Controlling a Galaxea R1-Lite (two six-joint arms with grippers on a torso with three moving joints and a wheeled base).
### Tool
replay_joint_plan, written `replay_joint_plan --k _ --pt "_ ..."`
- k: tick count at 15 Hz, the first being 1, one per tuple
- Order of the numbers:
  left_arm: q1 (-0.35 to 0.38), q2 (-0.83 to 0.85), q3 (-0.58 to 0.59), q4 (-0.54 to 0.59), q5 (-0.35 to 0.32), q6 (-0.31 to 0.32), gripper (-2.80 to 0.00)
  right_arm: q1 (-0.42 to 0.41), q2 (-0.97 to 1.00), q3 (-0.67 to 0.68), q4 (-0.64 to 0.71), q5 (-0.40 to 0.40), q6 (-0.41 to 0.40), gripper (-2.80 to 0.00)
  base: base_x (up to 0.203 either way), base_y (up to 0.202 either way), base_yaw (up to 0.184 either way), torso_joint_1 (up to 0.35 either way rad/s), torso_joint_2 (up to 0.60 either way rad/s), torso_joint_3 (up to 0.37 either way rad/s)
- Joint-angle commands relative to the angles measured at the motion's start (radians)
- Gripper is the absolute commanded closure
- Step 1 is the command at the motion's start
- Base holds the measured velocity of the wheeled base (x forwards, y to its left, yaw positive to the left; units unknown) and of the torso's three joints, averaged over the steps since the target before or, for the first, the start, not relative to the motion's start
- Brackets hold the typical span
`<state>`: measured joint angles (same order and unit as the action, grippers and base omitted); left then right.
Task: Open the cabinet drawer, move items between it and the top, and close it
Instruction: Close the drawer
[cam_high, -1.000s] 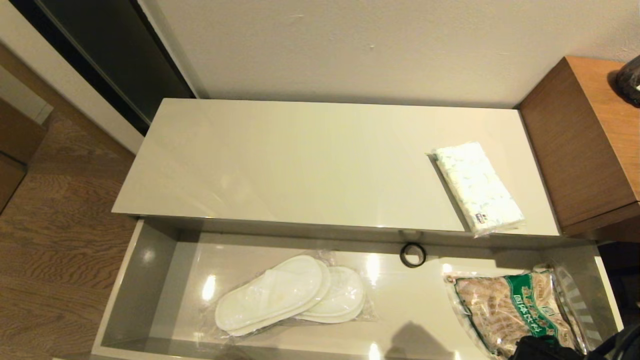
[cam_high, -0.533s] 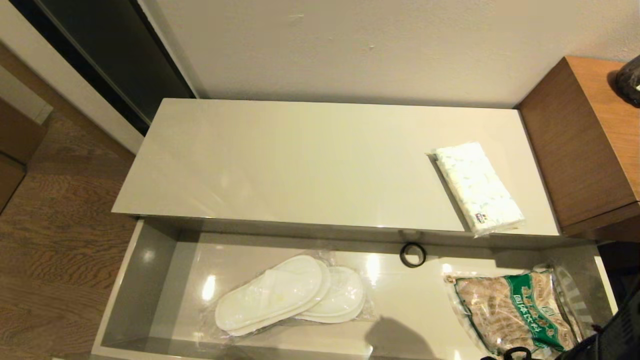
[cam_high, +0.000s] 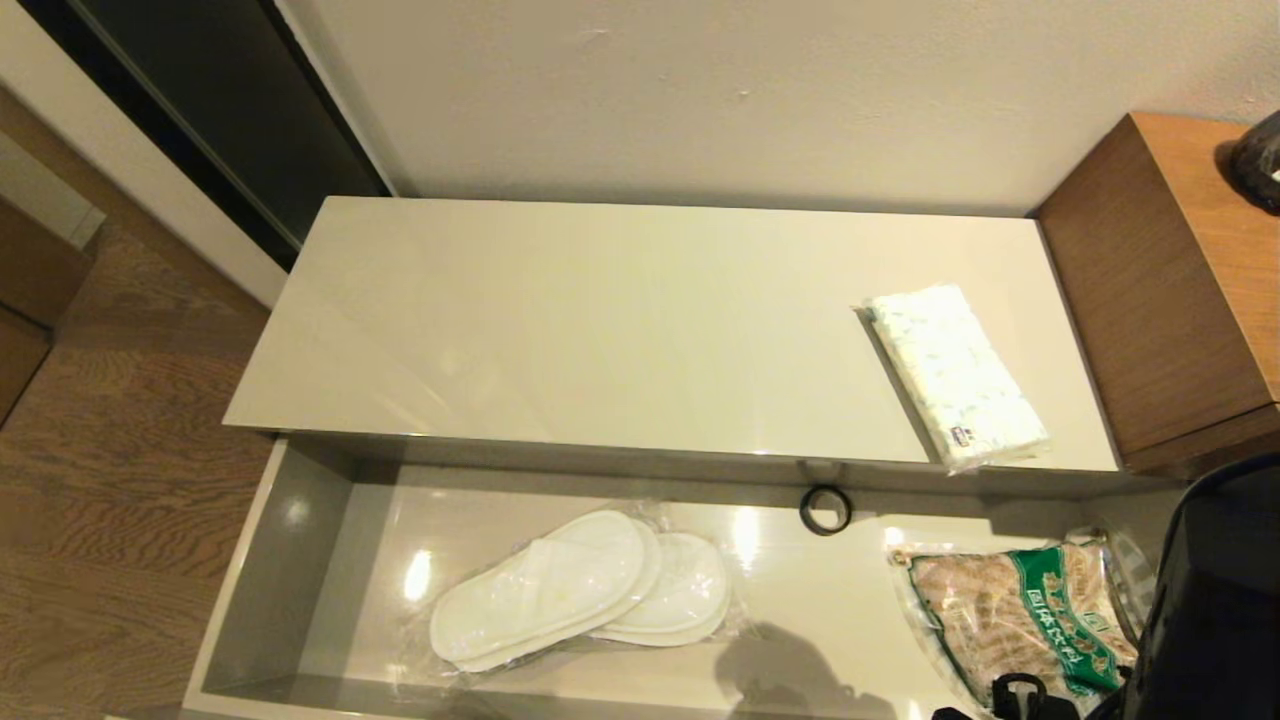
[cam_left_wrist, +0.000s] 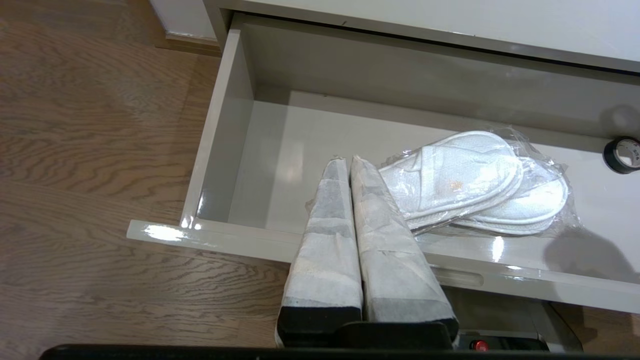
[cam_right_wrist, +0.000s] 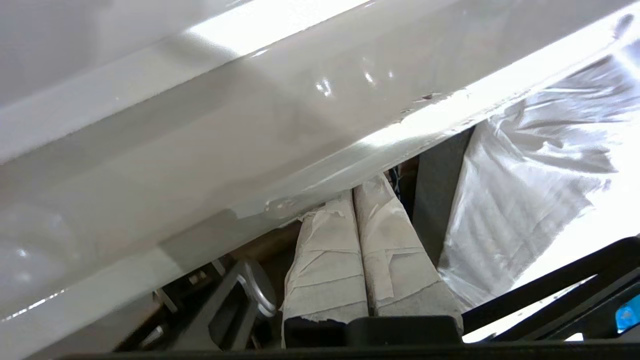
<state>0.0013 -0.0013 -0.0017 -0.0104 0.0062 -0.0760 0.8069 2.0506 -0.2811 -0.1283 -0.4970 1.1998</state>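
The cabinet drawer (cam_high: 290, 560) stands pulled out below the top (cam_high: 600, 320). Inside it lies the pair of white slippers (cam_high: 580, 590) in clear wrap. The white tissue pack (cam_high: 955, 375) lies on the top near its right front corner. My left gripper (cam_left_wrist: 346, 161) is shut and empty; it hangs over the drawer's front edge, with its tips at the left end of the slippers (cam_left_wrist: 465, 175). My right gripper (cam_right_wrist: 356, 190) is shut and empty, low under a glossy cream edge (cam_right_wrist: 200, 150) of the cabinet. Only the right arm's black body (cam_high: 1215, 600) shows in the head view.
A brown snack bag with a green band (cam_high: 1020, 620) lies at the drawer's right end, partly behind the right arm. A small black ring (cam_high: 825, 510) sits at the drawer's back. The taller brown wooden unit (cam_high: 1160, 300) adjoins the right side. Wood floor (cam_high: 120, 450) lies left.
My right arm has come further into the bottom right of the head view and now covers the drawer's right end. Its shadow on the drawer floor has shifted left. The items have not moved.
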Motion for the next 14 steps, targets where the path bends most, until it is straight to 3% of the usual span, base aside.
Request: replay_joint_plan --k 1,4,7,11,14 --pt "0.000 0.001 0.000 0.000 0.000 -0.001 0.00 -0.024 -0.026 -0.010 -0.006 -0.036 0.002 0.00 0.000 0.000 0.000 0.000 0.00 0.000" --pt "0.000 0.001 0.000 0.000 0.001 -0.001 0.00 -0.080 -0.122 -0.050 -0.002 -0.067 -0.056 0.00 0.000 0.000 0.000 0.000 0.00 0.000" --pt "0.000 0.001 0.000 0.000 0.001 -0.001 0.00 -0.187 -0.168 -0.139 0.000 -0.078 -0.178 0.00 0.000 0.000 0.000 0.000 0.00 0.000" --pt "0.000 0.001 0.000 0.000 0.001 -0.001 0.00 -0.410 -0.116 -0.431 -0.006 -0.072 -0.351 0.00 0.000 0.000 0.000 0.000 0.00 0.000" --pt "0.000 0.001 0.000 0.000 0.001 -0.002 0.00 -0.519 -0.047 -0.631 0.001 -0.066 -0.437 0.00 0.000 0.000 0.000 0.000 0.00 0.000"
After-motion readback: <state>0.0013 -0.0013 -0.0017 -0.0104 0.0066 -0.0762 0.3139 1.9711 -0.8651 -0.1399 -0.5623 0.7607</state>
